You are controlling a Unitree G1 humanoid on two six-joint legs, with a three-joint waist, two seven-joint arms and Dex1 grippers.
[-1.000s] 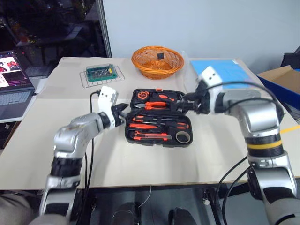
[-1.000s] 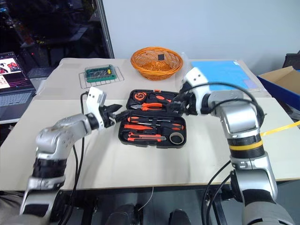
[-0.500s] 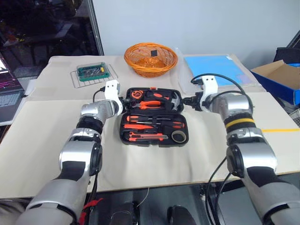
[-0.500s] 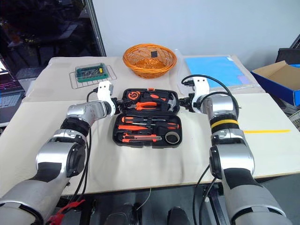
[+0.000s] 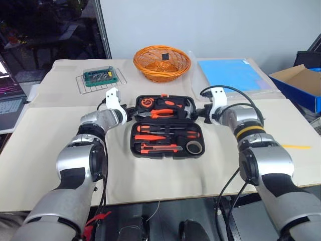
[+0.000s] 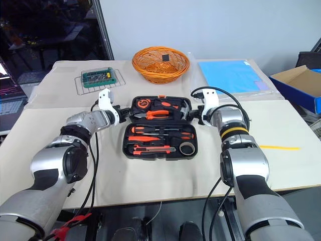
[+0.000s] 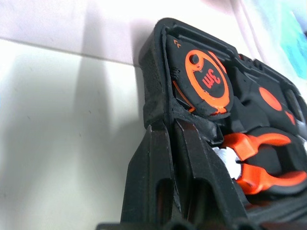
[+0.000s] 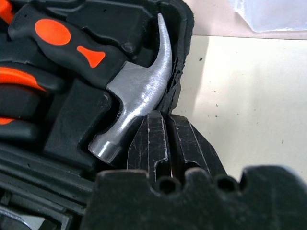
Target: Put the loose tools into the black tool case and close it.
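Step in hand: the robot is gripping the lid half of the black tool case (image 5: 168, 125) at both ends, judged as the start of closing.
Case position: the case is lying open at mid-table, in front of the woven orange basket (image 5: 161, 62); its far half is holding the tape measure (image 7: 207, 81), pliers (image 5: 164, 113) and hammer (image 8: 123, 76).
Loose tools: the long screwdrivers (image 5: 168, 135) and the utility knife (image 5: 160, 148) are sitting in the near half's recesses, beside a roll of tape (image 5: 194, 146) (none are seen lying loose on the table).
Left gripper (image 7: 173, 143): its fingers are pressed together on the left edge of the lid half, near the tape measure.
Right gripper (image 8: 168, 139): its fingers are pinching the right edge of the lid half, just beside the hammer head.
Next move: both grippers are likely needing to swing the far half up and toward the robot together, keeping level so the tools are not spilling, then pressing until the red-orange latch (image 5: 163, 95) is engaging.
Risk: a thin rim grip may be slipping during the swing.
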